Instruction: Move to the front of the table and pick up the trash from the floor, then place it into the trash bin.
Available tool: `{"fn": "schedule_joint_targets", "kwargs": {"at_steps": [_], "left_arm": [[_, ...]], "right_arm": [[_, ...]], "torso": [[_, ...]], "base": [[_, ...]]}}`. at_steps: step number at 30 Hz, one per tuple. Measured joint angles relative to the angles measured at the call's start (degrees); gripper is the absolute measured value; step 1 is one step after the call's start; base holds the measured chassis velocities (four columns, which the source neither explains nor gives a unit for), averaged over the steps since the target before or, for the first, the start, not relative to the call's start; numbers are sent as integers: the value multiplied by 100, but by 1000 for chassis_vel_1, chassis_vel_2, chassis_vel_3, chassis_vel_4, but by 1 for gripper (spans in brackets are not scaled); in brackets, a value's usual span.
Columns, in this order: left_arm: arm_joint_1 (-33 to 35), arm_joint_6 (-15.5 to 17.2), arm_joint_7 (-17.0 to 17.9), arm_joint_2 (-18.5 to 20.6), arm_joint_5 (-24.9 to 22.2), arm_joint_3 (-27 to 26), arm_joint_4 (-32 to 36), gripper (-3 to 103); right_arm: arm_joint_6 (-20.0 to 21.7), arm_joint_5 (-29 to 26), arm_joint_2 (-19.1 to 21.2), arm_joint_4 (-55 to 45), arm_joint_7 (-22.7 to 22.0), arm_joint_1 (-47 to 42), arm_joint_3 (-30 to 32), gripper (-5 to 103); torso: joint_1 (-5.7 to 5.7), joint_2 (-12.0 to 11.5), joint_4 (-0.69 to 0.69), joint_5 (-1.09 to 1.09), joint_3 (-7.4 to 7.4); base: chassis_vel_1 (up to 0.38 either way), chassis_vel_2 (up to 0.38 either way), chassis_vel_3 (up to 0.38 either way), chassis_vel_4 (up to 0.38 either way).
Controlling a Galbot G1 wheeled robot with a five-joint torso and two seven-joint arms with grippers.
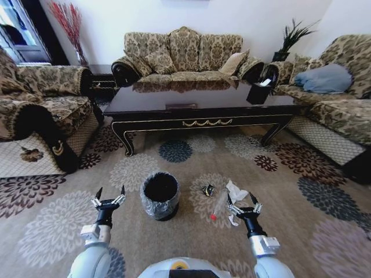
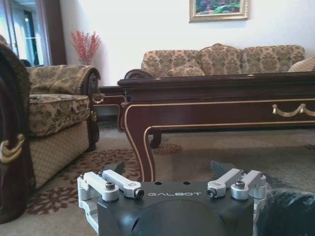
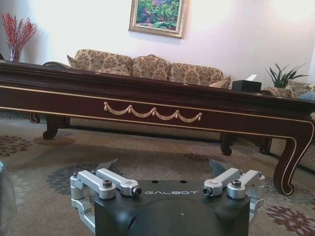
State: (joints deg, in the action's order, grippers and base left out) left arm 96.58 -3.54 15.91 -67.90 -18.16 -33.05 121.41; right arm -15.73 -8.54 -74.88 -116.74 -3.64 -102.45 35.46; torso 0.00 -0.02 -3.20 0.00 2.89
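In the head view, the black plastic-lined round bin (image 1: pixel 160 195) is seen at lower centre on the flowered beige carpet (image 1: pixel 191 159). Right of it lie a dark crumpled wrapper (image 1: pixel 208 189), a clear red-capped bottle (image 1: pixel 218 205) and a white tissue (image 1: pixel 235 190). The left pincer (image 1: pixel 109 197) and right pincer (image 1: pixel 243 205) are held open. In the wrist views, the dark glossy wooden table (image 2: pixel 216 105) is seen ahead.

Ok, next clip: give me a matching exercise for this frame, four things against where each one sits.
Things:
1. trash bin
2. clear bottle
3. white tissue
4. black tissue box

Places:
A. on the table, toward its right end
B. on the floor to the right of the left gripper
C. on the floor beside the right gripper, red cap nearest the robot
D. crumpled, just beyond the right gripper

Pairs: 1-B, 2-C, 3-D, 4-A
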Motion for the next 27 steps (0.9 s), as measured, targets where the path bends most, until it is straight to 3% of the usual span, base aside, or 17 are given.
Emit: {"fn": "schedule_joint_targets", "kwargs": {"at_steps": [3,4,8,10,13,14,15,17,19,24,27], "left_arm": [[-252,565,76,208,-290,191,-14,100],[-252,565,76,208,-290,191,-14,100],[-732,1465,299,600,-1001,549,222,100],[-827,1609,354,673,-1178,596,305,100],[-1052,2234,670,882,-2087,616,621,100],[-1146,2698,947,1018,-2585,606,746,100],[-1146,2698,947,1018,-2585,606,746,100],[-1251,3269,1286,1211,-3015,612,788,100],[-1433,3634,1542,1392,-3359,690,751,100],[-1826,3873,1792,1608,-3859,956,482,100],[-2050,3897,1784,1647,-3882,1152,234,100]], "right_arm": [[-27,3,-20,-6,18,-28,0,100],[-27,3,-20,-6,18,-28,0,100],[-64,5,-45,-5,28,-46,11,100],[-65,5,-45,-1,29,-39,2,100],[-61,3,-8,31,30,54,-83,100],[-55,-10,40,91,30,123,-131,100],[-55,-10,40,91,30,123,-131,100],[-51,-36,115,173,30,200,-171,100],[-51,-61,136,198,34,206,-172,100],[-52,-79,122,212,38,196,-149,100],[-53,-78,99,215,40,190,-148,100]], "torso": [[0,1,0,0,0],[0,1,0,0,0],[0,0,-1,-1,2],[0,0,-2,-1,2],[0,1,-1,0,1],[0,1,1,1,1],[0,1,1,1,1],[0,1,3,0,2],[0,1,0,0,2],[0,1,0,0,2],[0,1,1,-1,2]], "base": [[16,-15,-19,15],[0,0,0,0],[0,0,0,0],[0,0,0,0],[0,0,0,0],[0,0,0,0],[0,0,0,0],[0,0,0,0],[0,0,0,0],[0,0,0,0],[0,0,0,0]]}}
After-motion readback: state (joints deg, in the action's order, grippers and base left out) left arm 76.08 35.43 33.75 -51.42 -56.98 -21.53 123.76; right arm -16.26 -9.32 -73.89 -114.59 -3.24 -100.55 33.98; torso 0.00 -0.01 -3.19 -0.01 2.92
